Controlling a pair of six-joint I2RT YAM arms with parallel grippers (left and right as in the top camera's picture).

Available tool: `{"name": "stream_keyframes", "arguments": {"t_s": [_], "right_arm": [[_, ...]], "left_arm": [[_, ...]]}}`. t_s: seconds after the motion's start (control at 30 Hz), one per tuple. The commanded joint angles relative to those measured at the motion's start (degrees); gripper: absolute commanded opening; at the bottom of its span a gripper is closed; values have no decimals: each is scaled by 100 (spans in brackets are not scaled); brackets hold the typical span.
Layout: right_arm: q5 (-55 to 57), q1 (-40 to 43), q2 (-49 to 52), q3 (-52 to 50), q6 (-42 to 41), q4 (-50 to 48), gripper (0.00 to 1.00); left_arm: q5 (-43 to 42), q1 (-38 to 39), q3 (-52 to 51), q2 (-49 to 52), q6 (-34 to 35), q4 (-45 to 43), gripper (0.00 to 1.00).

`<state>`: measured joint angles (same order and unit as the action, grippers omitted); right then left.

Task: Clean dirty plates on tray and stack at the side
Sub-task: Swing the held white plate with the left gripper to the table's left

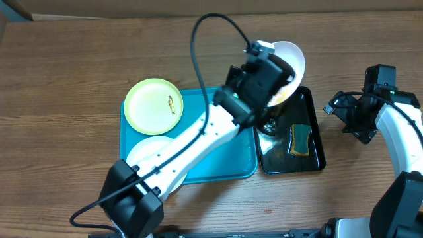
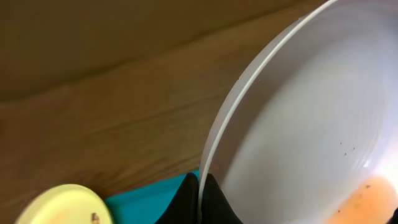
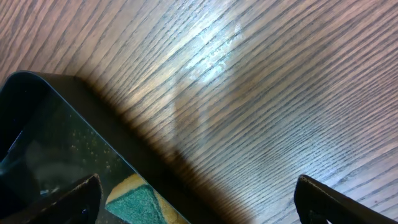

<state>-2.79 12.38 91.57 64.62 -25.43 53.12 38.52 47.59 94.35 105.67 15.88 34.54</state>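
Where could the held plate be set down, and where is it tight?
Free: table left of the tray and behind it, past the yellow-green plate; the tray's near right corner. Tight: the black tray with its sponge, the white plate in the left gripper above it, the open right gripper beside it.

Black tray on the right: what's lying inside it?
A green-and-yellow sponge lies in the black tray, near its right side. The left gripper and the tilted white plate it holds cover the tray's far left corner, so anything under them is hidden.
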Motion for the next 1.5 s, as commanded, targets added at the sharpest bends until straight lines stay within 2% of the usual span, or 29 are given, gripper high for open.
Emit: {"name": "stream_keyframes", "arguments": {"t_s": [0.0,0.23,0.37,0.53,0.73,0.87,0.93,1.0,1.07,1.13,1.17,1.23,1.3,1.37,1.4,1.43,1.47], "right_arm": [[-33,22,4,103,11,-35,100],[-33,24,4,103,11,-35,100],[-33,24,4,103,11,-35,100],[-33,22,4,103,11,-35,100],[-33,22,4,103,11,-35,100],[-33,22,4,103,11,-35,100],[-33,22,4,103,11,-35,100],[-33,22,4,103,11,-35,100],[-33,22,4,103,11,-35,100],[-33,22,4,103,11,-35,100],[-33,22,4,103,11,-35,100],[-33,22,4,103,11,-35,100],[-33,22,4,103,11,-35,100],[-33,22,4,103,11,-35,100],[-33,22,4,103,11,-35,100],[-33,22,4,103,11,-35,100],[-33,22,4,103,11,-35,100]], "left_arm": [[1412,332,151,68,-374,-144,4],[2811,1032,151,68,-645,-304,4],[3578,1368,151,68,-1049,-743,4],[3713,1471,151,68,-1615,-1239,4],[3646,1499,151,68,-1580,-1241,4],[4336,1410,151,68,-1735,-1419,4],[3956,1316,151,68,-1283,-1469,4],[3027,1316,151,68,-1530,-1386,4],[3209,1318,151,68,-1617,-1394,4],[3259,1318,151,68,-1163,-1408,4],[2946,1320,151,68,-1360,-1384,4],[3082,1318,151,68,-1845,-1488,4],[2841,1335,151,68,-1755,-1552,4],[2470,1453,151,68,-2647,-1563,4],[2761,1497,149,70,-2857,-1650,4],[3045,1526,149,70,-2658,-1786,4],[2983,1547,149,70,-2599,-1816,4]]}}
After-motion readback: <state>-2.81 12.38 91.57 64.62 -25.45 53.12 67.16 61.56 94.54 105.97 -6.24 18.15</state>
